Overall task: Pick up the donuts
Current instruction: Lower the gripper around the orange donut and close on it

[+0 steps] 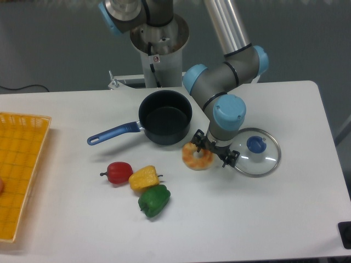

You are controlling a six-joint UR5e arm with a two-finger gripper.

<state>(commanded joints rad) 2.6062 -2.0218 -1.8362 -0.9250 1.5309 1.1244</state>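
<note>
White tabletop (263, 219) fills most of the frame, with a grey wall behind it at the top. At upper centre stands the arm's base (159, 38). From there the arm (230, 60) reaches down to right of centre, ending in a blue-capped wrist.

Below that wrist the gripper (210, 150) hangs over the right part of the donut (196, 156). Its black fingers stand apart, one near the donut's upper edge by the pot (164, 116), the other out past the donut's right side, near the rim of the lid (256, 152). Whether either finger touches the donut cannot be told; the wrist hides part of the view. The donut lies flat on the table at centre, just below the pot and just left of the lid. It is orange-tan with cream patches, and its hole shows.

The pot is dark, and its blue handle points to the left. The glass lid, with a blue knob, lies flat on the table right of the gripper.

At lower left of centre three toy peppers lie close together: a red pepper (118, 172), a yellow pepper (143, 177) touching it on the right, and a green pepper (154, 200) just below the yellow one. They are well apart from the donut.

A yellow basket (19, 164) sits at the left edge, partly cut off.
</note>
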